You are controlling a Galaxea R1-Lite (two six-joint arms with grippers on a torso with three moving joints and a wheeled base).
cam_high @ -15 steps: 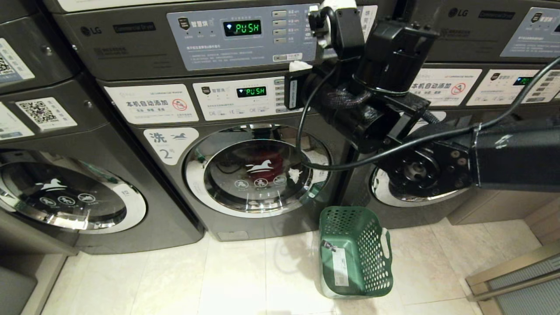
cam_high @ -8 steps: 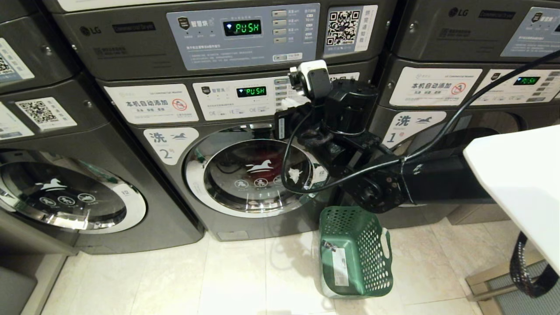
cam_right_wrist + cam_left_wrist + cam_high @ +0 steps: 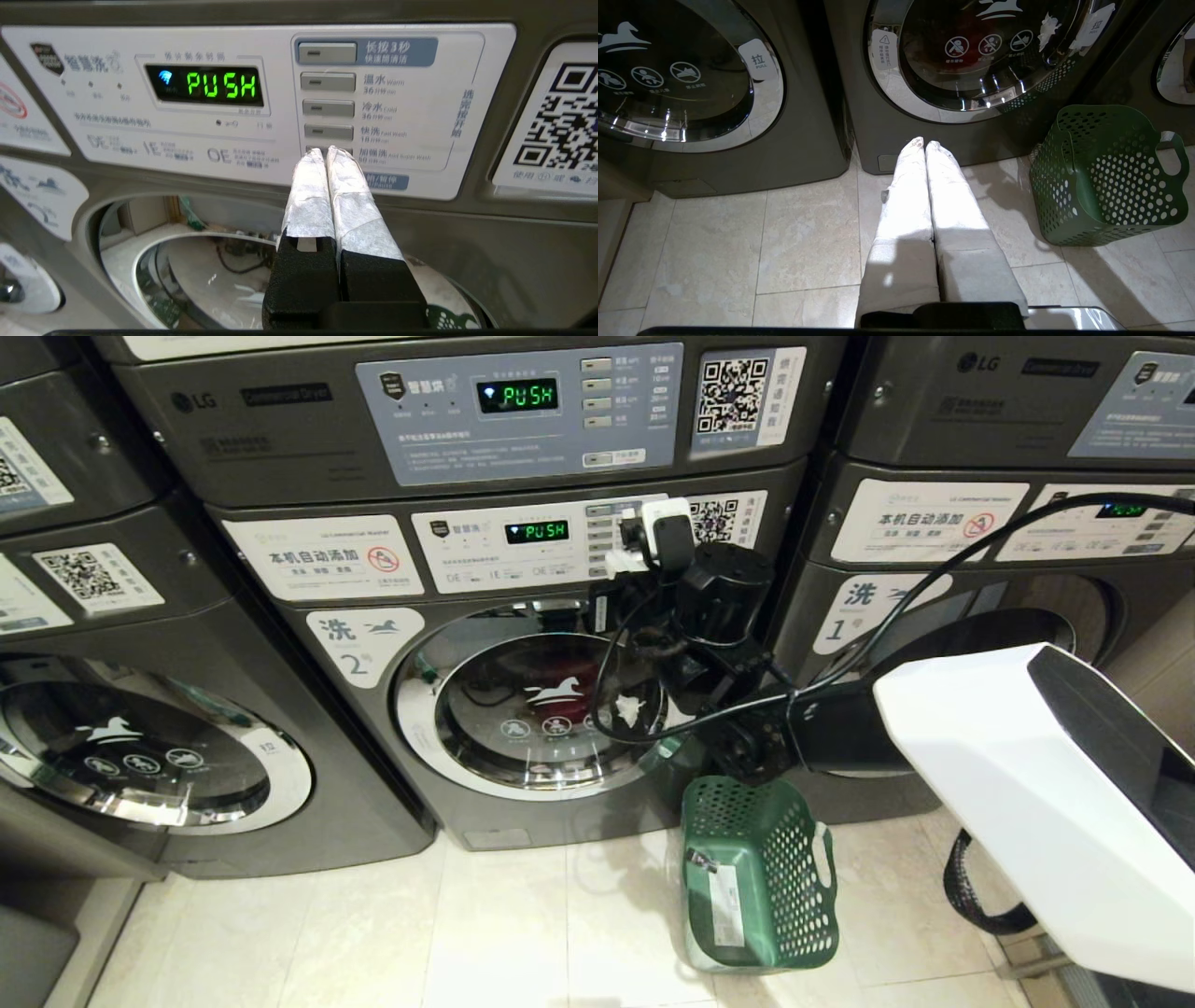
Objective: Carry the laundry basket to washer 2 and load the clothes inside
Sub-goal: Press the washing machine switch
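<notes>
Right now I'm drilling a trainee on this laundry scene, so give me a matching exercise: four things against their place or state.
Things:
1. laundry basket
2. washer 2
3. right gripper
4. left gripper

States:
A. shut, tips at the control panel buttons
B. door closed, display reads PUSH
C. standing upright on the floor
D. shut, low above the floor tiles

Pairs: 1-C, 2-B, 3-A, 4-D
</notes>
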